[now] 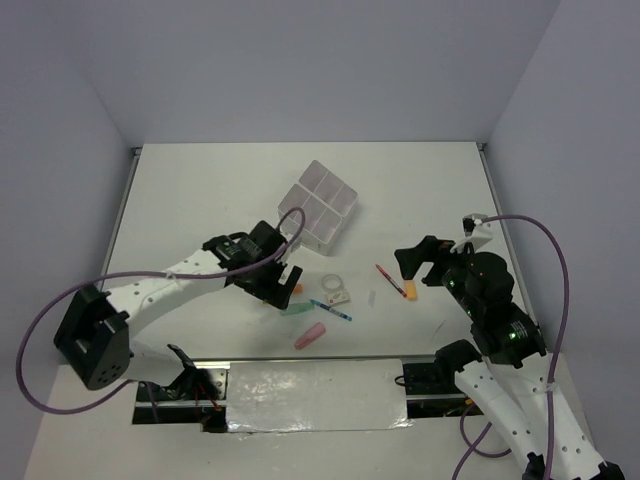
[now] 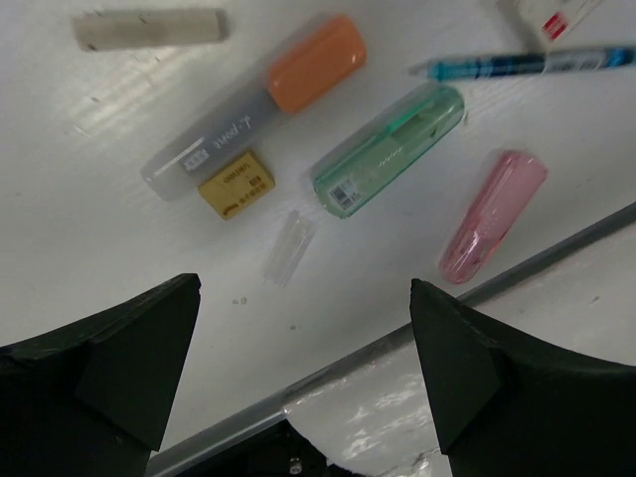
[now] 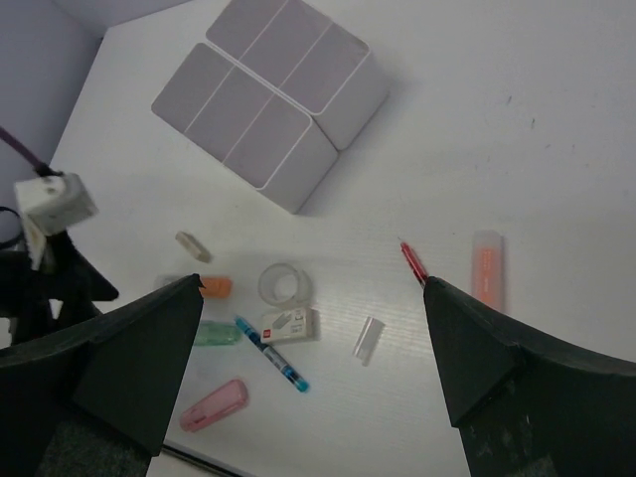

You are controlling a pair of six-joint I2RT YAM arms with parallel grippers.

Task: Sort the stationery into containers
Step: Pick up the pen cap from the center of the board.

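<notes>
Table [image 2: 79,229], green marker [image 2: 390,149] beyond left fingers [image 2: 119,368]

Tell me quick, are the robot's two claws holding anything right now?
Left black two-finger gripper: open, holding nothing.
Right black two-finger gripper: open, holding nothing.

Markers [image 2: 390,149], yellow eraser [image 2: 236,182] on table [image 2: 89,229] (fingers [image 2: 129,368] apart).

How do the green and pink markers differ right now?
The green marker is see-through green with a barcode label; the pink marker is pink and shows no label. The green marker lies beside the yellow eraser; the pink marker lies closest to the edge of the table. Both lie flat on it, slanted alike.
</notes>
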